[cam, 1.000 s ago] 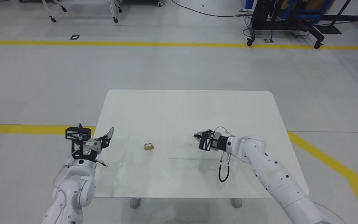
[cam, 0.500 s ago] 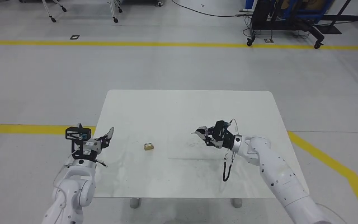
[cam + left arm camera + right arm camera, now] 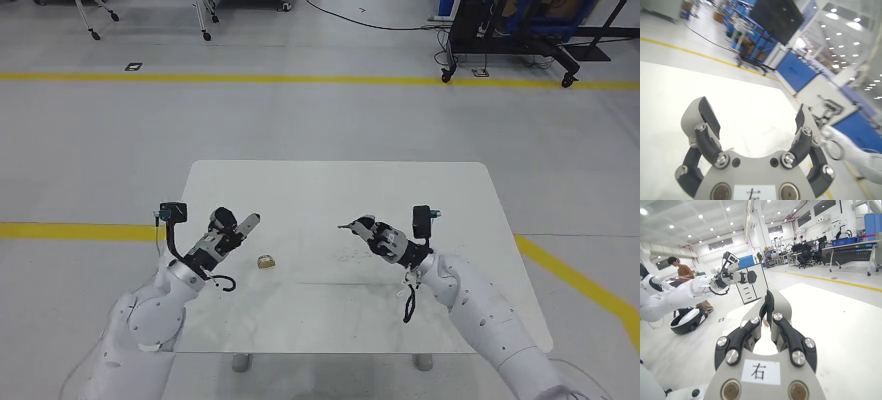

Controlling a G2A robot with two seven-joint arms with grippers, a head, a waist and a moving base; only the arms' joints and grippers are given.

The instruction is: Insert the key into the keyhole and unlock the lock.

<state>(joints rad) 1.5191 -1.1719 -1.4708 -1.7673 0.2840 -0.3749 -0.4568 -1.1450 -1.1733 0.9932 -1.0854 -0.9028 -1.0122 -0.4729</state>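
Lock [image 3: 266,262], a small brass-coloured padlock, is shown lying on the white table [image 3: 330,185], left of the middle and nearer the edge on the robot's side than the far edge. It is touched by neither gripper.

Key [image 3: 343,226] is seen in the top view as a thin dark sliver projecting from the tip of the right gripper [image 3: 352,227]. It is held over the middle of the table, slightly toward the right edge and well apart from the lock. In the right wrist view the right gripper [image 3: 769,294] is clenched, its two ribbed pads [image 3: 770,302] pressed almost together. The key itself cannot be made out with certainty in that view.

The left gripper [image 3: 248,219] is held over the table near its left edge, a little to the far side of the lock and apart from it. In the left wrist view the left gripper [image 3: 753,115] is released, its ribbed fingers [image 3: 709,117] spread wide with bare table seen between them. The left gripper [image 3: 751,276] is also seen across the table in the right wrist view.

The two grippers are pointed roughly toward each other, with the lock lying between them but closer to the robot's edge of the table.
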